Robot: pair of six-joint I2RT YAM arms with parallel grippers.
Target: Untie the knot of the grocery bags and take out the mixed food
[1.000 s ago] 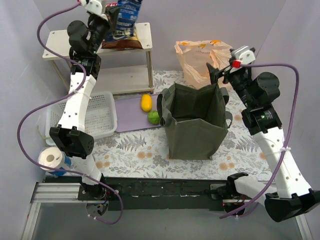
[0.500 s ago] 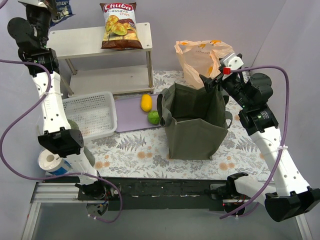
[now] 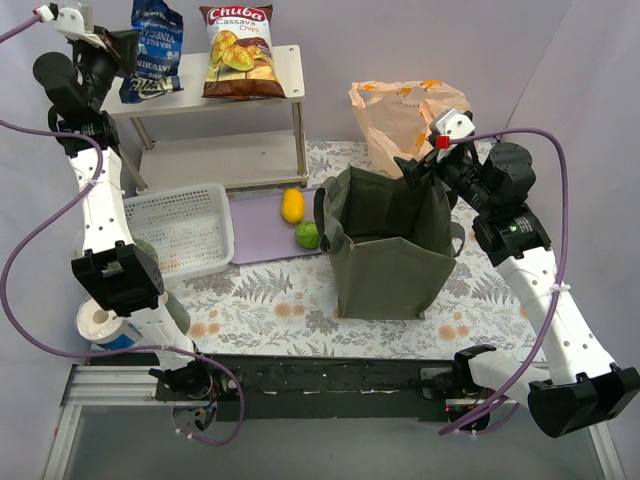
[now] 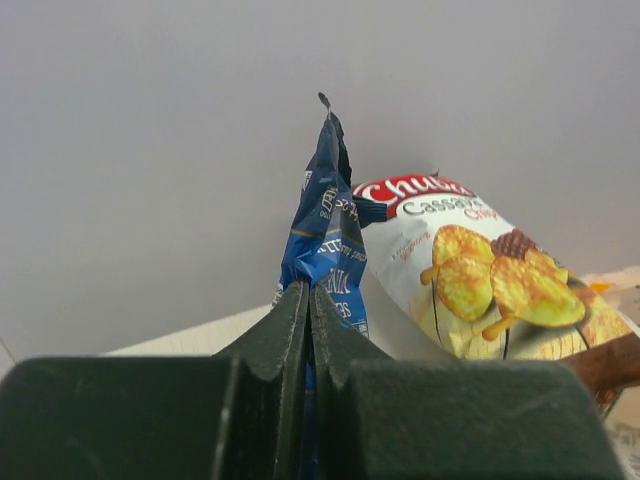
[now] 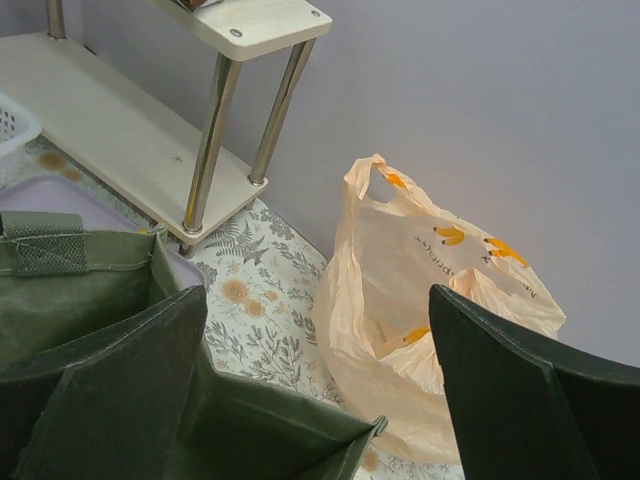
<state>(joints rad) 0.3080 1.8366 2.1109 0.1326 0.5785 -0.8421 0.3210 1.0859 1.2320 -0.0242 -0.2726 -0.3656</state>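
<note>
likely light and crinkly, the snack bag [image 4: 325, 235] is pinched edge-on in the left hand [image 4: 308, 292]; right hand [image 3: 418, 165] gapes empty. take the flimsy grocery bag [image 5: 400, 300] by its handles [image 5: 378, 172].

You had the shelf [image 3: 286, 76] at the back left of the tabletop [image 3: 270, 295], with the chips [image 3: 237, 50] on its top board. Left of the chips, your left pincer [image 4: 308, 300] gripped the snack bag [image 3: 155, 50] at that board's left end. Before the shelf lay the basket [image 3: 175, 192], and right of it the mat [image 3: 262, 240], carrying one fruit [image 3: 292, 205] with the other fruit [image 3: 307, 234] just before it. The tote [image 3: 385, 275] stood right of the mat, the grocery bag [image 3: 400, 115] behind it.
</note>
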